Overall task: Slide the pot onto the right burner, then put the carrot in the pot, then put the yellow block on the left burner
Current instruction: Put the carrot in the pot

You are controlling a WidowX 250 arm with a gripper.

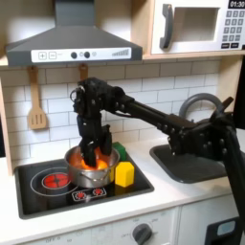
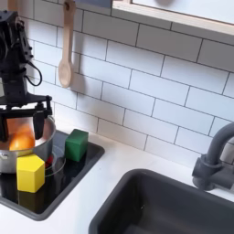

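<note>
Down in the pot (image 1: 93,165), end effector (image 1: 91,153) fingers spread wide, released. Carrot (image 2: 20,142) lying inside the pot, orange showing between the prongs (green cap not discernible). Pot sitting on the burner on the first exterior view's right. Yellow block (image 1: 124,173) resting just beside the pot on the cooktop (image 1: 38,196), green block (image 2: 76,144) behind it.

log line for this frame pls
gripper: down in pot, state unclear | carrot: in pot | yellow block: on cooktop beside pot | green block: behind
</note>
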